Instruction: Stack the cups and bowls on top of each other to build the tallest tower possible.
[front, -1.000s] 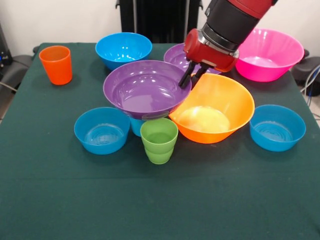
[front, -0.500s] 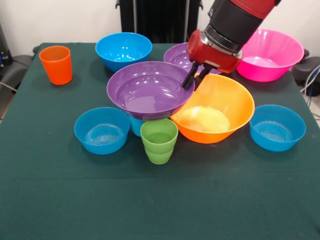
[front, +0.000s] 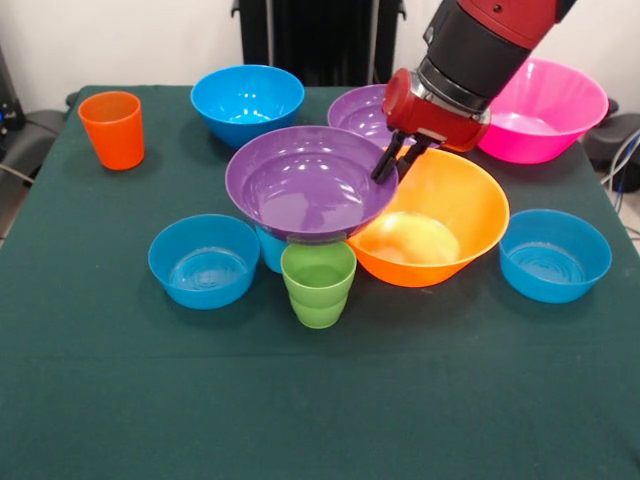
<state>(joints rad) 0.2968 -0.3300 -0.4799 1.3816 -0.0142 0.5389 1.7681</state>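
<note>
My gripper is shut on the right rim of a wide purple bowl, which hangs tilted above the table's middle. Its rim overlaps the large orange-yellow bowl on the right. A light blue cup is mostly hidden under the held bowl; whether they touch I cannot tell. In front of it the green ridged cup stands upright. The orange cup stands at the far left. A second purple bowl lies behind the gripper, partly hidden. No tower shows.
A pink bowl sits at the far right. Three blue bowls stand around: one at the back, one front left, one front right. The dark green tablecloth covers the table.
The gripper has carried the purple bowl a little to the right and down, so it now overlaps the orange-yellow bowl's rim more. Everything else stays put.
</note>
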